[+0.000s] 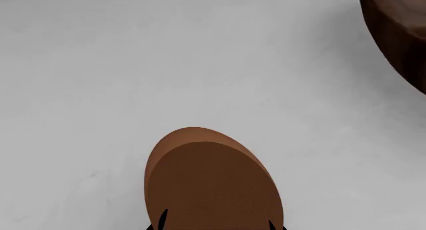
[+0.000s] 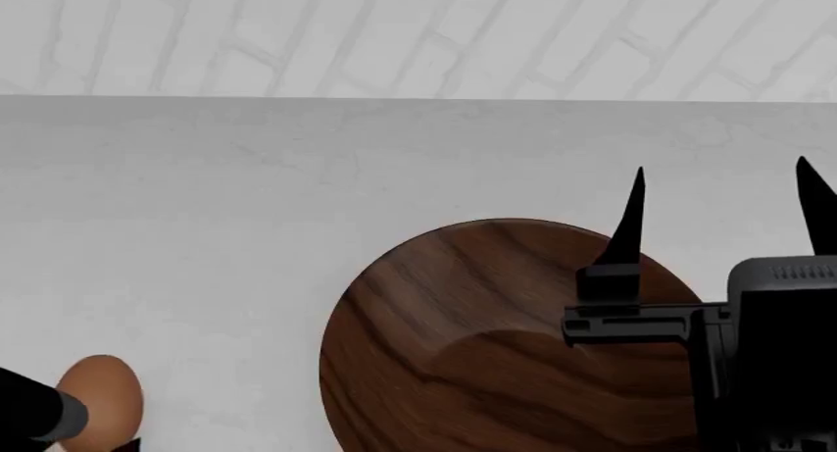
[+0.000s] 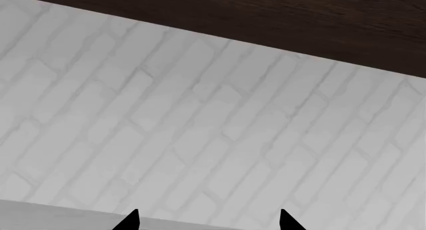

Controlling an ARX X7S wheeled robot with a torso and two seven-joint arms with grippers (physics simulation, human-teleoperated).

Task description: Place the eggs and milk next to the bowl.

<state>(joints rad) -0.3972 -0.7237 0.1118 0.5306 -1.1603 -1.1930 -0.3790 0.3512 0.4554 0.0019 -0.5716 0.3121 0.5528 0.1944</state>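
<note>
Closest of all, filling the lower part of the left wrist view, is a brown egg [image 1: 211, 185], matte and smooth, with two black fingertips of the left gripper [image 1: 216, 226] pressed at either side of its base, so that hand is closed around the egg. From the head view the same egg [image 2: 102, 398] shows at the lower left, well apart from the bowl [image 2: 491, 344], with a dark part of the left arm crossing in front of it; whether it rests on the counter or hangs just above it I cannot tell. Beyond the egg in the wrist view lies plain pale grey counter [image 1: 166, 65], and the dark rounded wall of the bowl [image 1: 399, 35] cuts into one corner, not touching the egg.

Over at the right, the right gripper [image 2: 726, 207] stands raised, its two black pointed fingers [image 2: 632, 212] held wide apart and aimed upward, with nothing between them. One finger overlaps the bowl's far right rim in the head view, the other sits further right of the bowl. Its own camera shows just the two fingertips [image 3: 129, 221], the white brick wall [image 3: 199, 130] and a dark wooden band [image 3: 300, 20] beyond.

Large and round, the bowl shows a wavy dark-brown grain and sits on the counter [image 2: 262, 197], which runs back to the white brick wall [image 2: 392, 30].
</note>
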